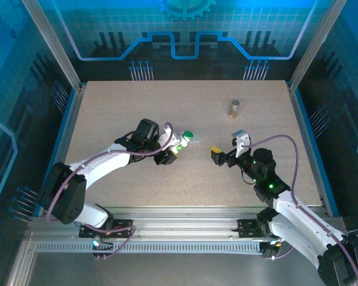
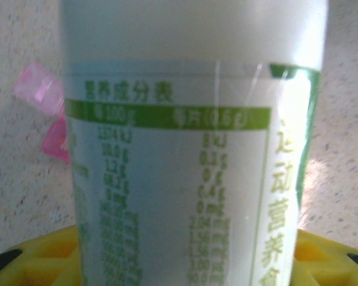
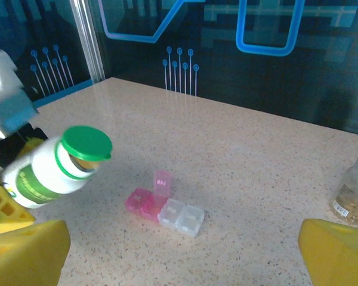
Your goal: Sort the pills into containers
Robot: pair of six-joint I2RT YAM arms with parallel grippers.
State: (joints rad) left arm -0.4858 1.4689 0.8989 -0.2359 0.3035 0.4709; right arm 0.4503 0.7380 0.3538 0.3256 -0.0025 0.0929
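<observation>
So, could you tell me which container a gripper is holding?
The white green-capped bottle, held in the left gripper; the amber vial and pill box sit on the tabletop.

- I see one white bottle [image 3: 48, 173], with one green cap [image 3: 86, 143];
- one amber vial [image 3: 353, 193];
- one pill box [image 3: 164, 205], in which I count two pink compartments [image 3: 143, 202] and two clear compartments [image 3: 182, 215]

White, black-jointed arms [image 1: 101, 164] trail purple cables [image 1: 274, 138] (finger pads [image 3: 337, 253] are yellow).
</observation>
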